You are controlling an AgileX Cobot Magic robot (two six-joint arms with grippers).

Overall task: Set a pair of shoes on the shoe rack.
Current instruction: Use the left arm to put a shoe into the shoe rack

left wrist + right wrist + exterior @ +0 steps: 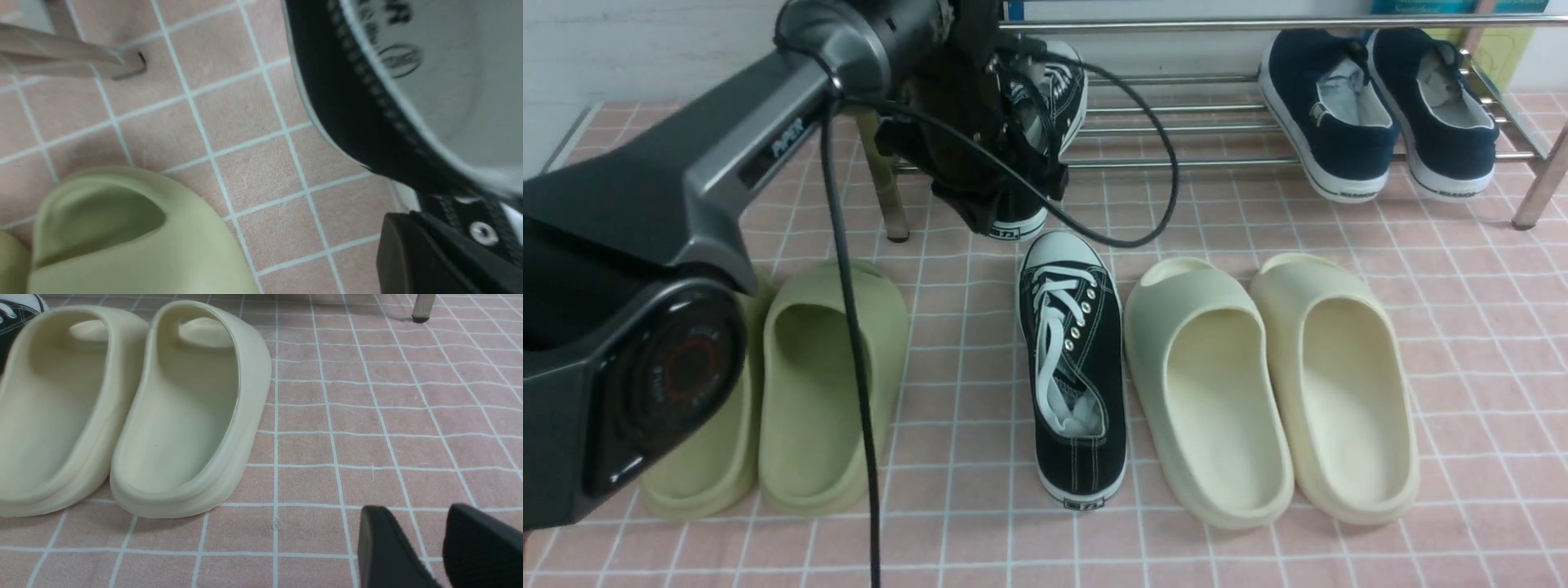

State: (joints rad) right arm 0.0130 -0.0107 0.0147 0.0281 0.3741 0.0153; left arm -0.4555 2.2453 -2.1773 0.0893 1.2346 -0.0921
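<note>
One black canvas sneaker (1074, 371) lies on the pink tiled floor, toe toward the shoe rack (1217, 128); its toe also shows in the right wrist view (12, 312). My left gripper (1001, 175) is shut on the other black sneaker (1045, 106) and holds it tilted, toe up, at the rack's left end, its heel hanging over the front bar. In the left wrist view one finger (425, 253) presses the sneaker's (351, 110) eyelet side. My right gripper (425, 526) is open and empty, low over the floor, right of the cream slides.
Two navy slip-ons (1380, 110) sit on the rack's right end. Green slides (825, 384) lie left of the floor sneaker, cream slides (1270, 380) right of it. Rack legs stand on the floor (890, 200) (1539, 192). My left arm and its cable cover the left foreground.
</note>
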